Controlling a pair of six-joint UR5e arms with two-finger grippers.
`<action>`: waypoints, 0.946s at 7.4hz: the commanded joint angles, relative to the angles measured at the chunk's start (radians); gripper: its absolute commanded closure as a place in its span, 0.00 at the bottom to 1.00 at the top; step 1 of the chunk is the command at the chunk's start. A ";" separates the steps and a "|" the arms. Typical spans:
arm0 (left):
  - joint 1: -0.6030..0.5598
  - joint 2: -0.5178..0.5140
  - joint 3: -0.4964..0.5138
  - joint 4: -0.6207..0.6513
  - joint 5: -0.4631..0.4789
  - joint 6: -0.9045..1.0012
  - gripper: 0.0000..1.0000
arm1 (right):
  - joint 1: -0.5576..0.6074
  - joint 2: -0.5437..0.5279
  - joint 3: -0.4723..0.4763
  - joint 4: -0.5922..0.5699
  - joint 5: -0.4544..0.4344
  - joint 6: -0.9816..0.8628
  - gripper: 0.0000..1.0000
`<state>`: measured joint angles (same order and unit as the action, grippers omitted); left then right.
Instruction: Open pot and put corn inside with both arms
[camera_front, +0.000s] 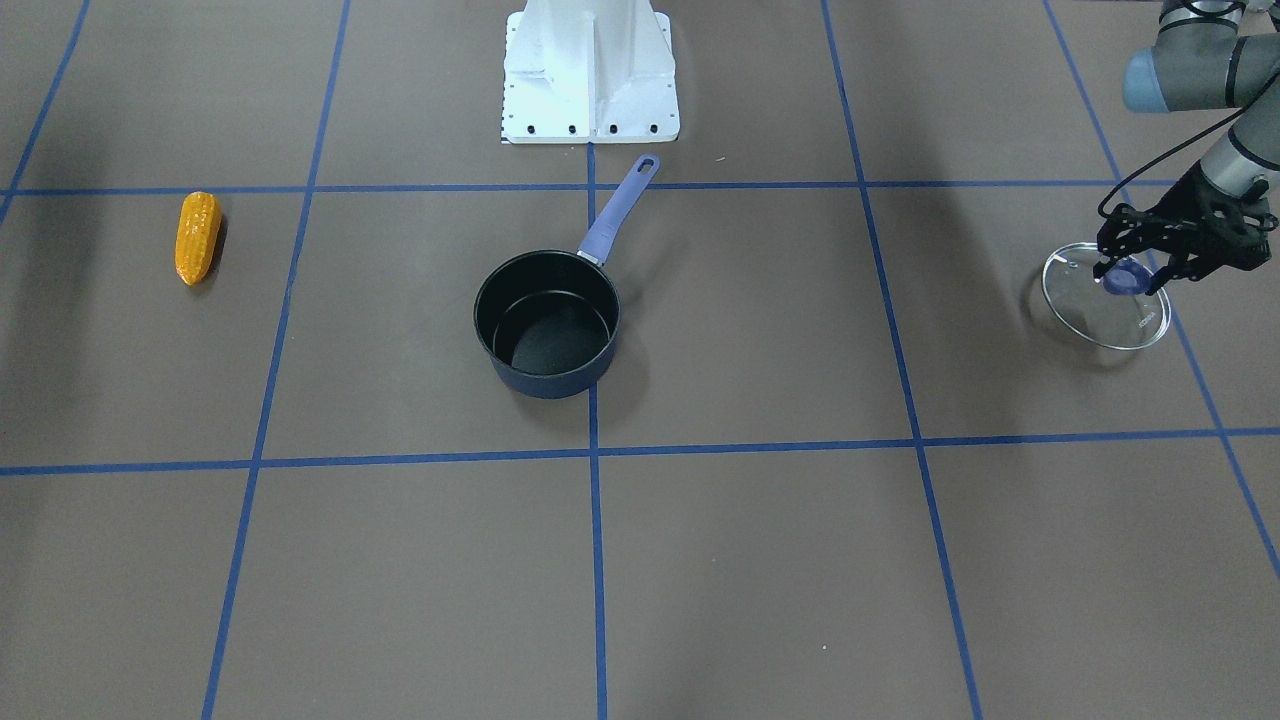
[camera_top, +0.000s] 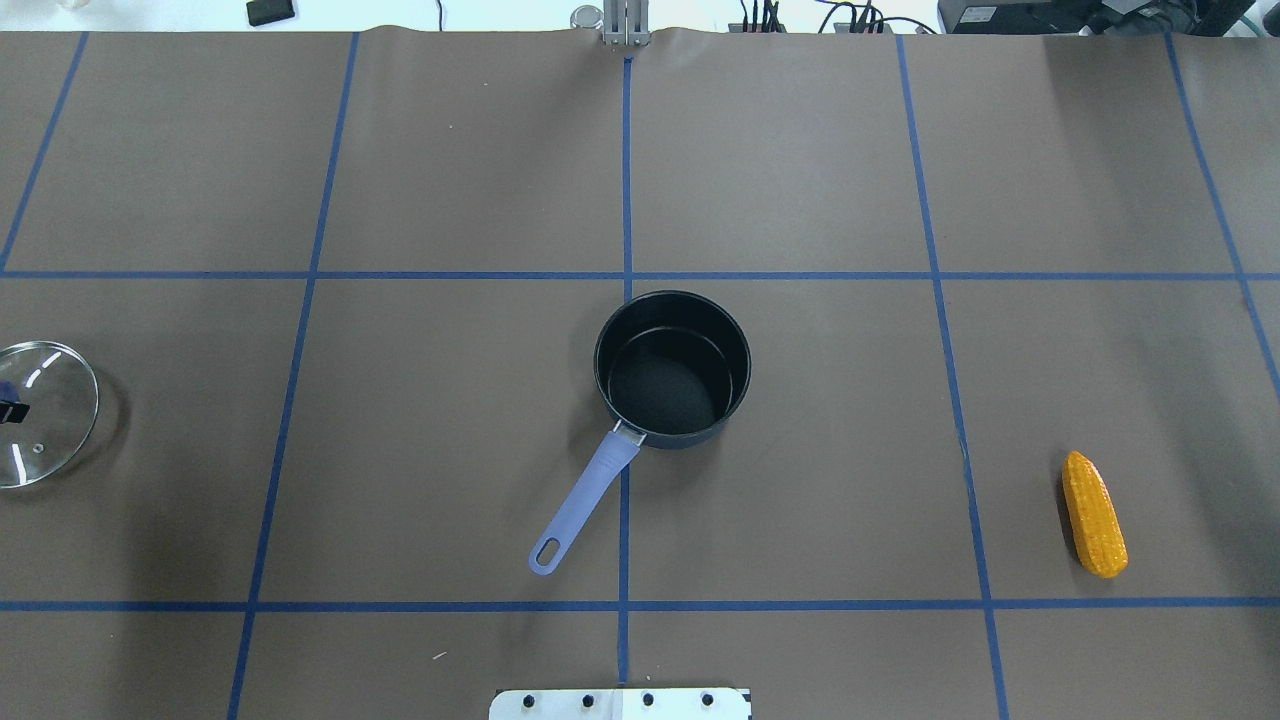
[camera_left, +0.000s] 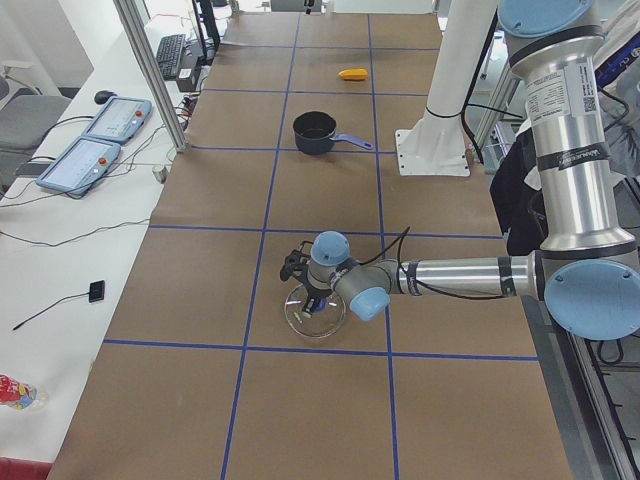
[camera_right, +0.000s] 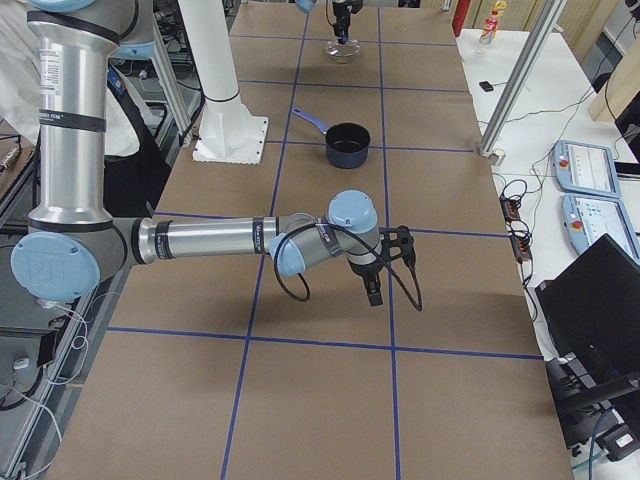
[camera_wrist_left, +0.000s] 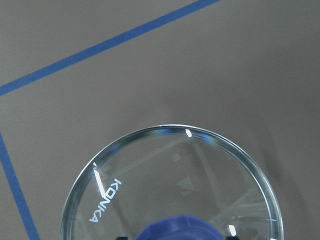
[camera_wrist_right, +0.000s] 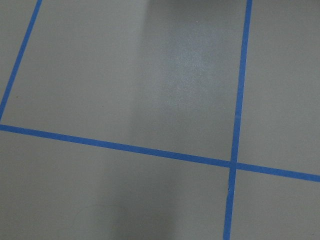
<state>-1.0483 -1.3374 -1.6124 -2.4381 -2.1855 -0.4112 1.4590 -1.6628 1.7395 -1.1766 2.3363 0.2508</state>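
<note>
The dark pot (camera_front: 547, 325) with a lilac handle stands open at the table's middle, empty inside; it also shows in the overhead view (camera_top: 672, 365). Its glass lid (camera_front: 1105, 300) is far out on the robot's left. My left gripper (camera_front: 1128, 275) is shut on the lid's blue knob (camera_wrist_left: 182, 227). The orange-yellow corn (camera_front: 197, 237) lies on the table on the robot's right, also in the overhead view (camera_top: 1094, 513). My right gripper (camera_right: 374, 292) hangs above the table and shows only in the exterior right view; it is open.
The white base block (camera_front: 590, 70) stands behind the pot. Blue tape lines grid the brown table. The pot handle (camera_top: 585, 495) points toward the robot. Control pendants (camera_left: 95, 140) lie beyond the table's far edge.
</note>
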 joint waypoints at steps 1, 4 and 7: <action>0.023 -0.005 0.016 -0.019 0.012 0.000 0.02 | -0.005 0.000 0.000 0.000 0.000 0.001 0.00; 0.022 -0.025 0.003 -0.013 -0.009 -0.008 0.02 | -0.008 0.000 0.000 0.000 0.006 0.002 0.00; -0.059 -0.118 -0.122 0.268 -0.131 0.005 0.02 | -0.060 -0.088 0.034 0.099 0.009 0.127 0.00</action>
<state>-1.0717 -1.4140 -1.6647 -2.3160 -2.2936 -0.4113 1.4307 -1.6982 1.7567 -1.1521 2.3458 0.2985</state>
